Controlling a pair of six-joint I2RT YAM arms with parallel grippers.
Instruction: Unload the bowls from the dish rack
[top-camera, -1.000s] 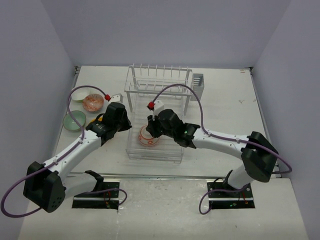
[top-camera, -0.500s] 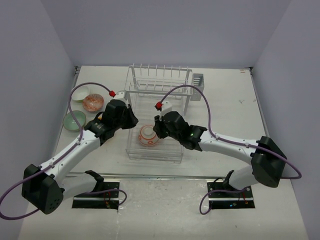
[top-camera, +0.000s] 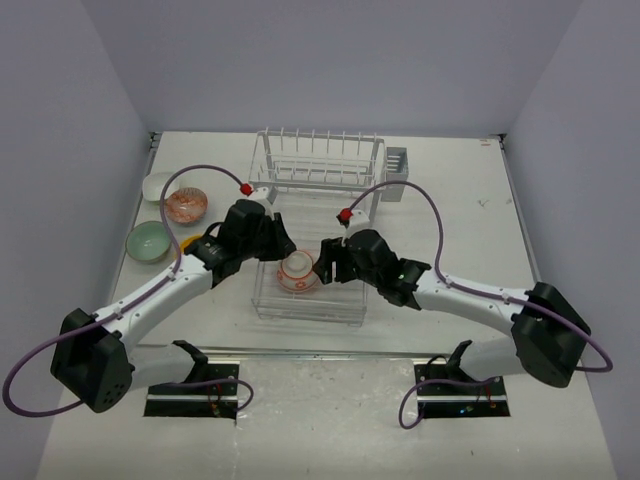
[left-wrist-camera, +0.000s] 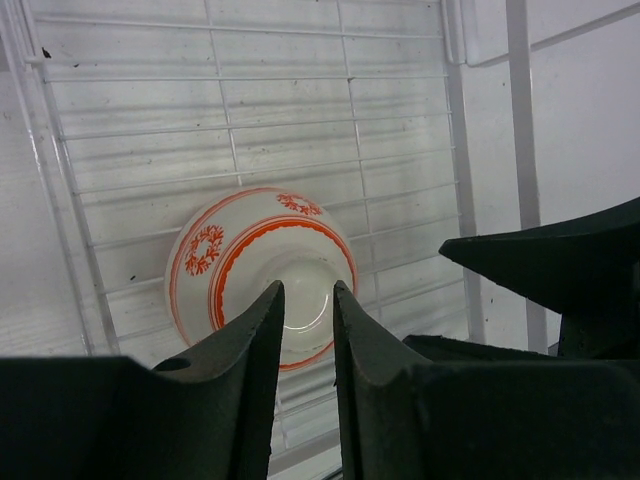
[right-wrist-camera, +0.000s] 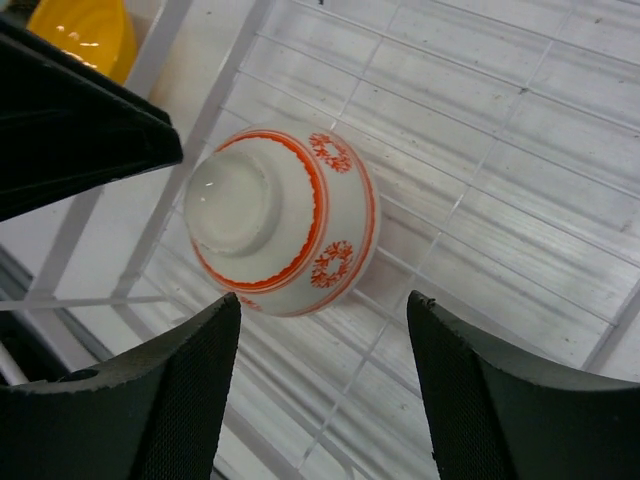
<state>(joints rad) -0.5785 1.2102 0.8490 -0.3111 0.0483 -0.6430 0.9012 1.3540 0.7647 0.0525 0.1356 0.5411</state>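
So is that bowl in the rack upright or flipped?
Upside down: the bowl lies on the rack with its foot ring up.

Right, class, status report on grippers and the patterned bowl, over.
Left gripper narrowly open, right gripper wide open, both empty. Orange-patterned bowl foot-up on dish rack tray, ungripped. Both grippers crowd it.

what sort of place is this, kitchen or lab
Most likely a robot test cell, not a kitchen: bare walls box in a white table, two arms are bolted at its near edge, and a dish rack and bowls look like props.
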